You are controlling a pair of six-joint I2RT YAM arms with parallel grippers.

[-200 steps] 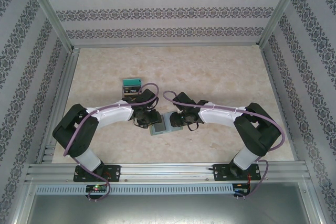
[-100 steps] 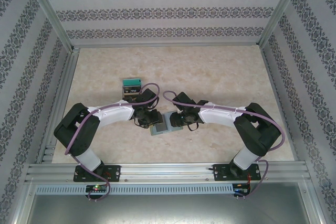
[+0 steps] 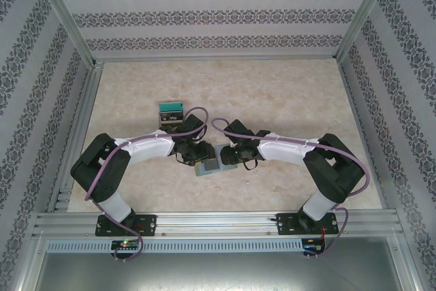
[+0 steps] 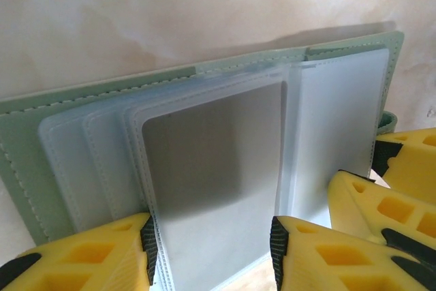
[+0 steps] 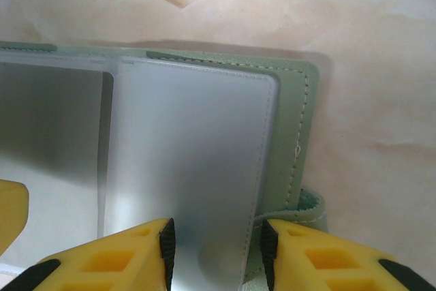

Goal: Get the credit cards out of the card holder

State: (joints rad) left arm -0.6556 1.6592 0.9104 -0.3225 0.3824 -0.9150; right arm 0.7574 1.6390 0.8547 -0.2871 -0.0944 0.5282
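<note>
Left fingers (image 4: 145,247) nudged right, narrow | right fingers (image 5: 166,244) narrow | card holder (image 4: 27,148) under both

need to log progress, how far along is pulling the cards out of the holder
Done: the green stitched bifold card holder lies open, and a teal-topped stack of cards sits on the marbled table beyond it. In hand: left gripper and right gripper straddle its frosted sleeves, jaws apart. To do: a grey card remains sleeved.
</note>
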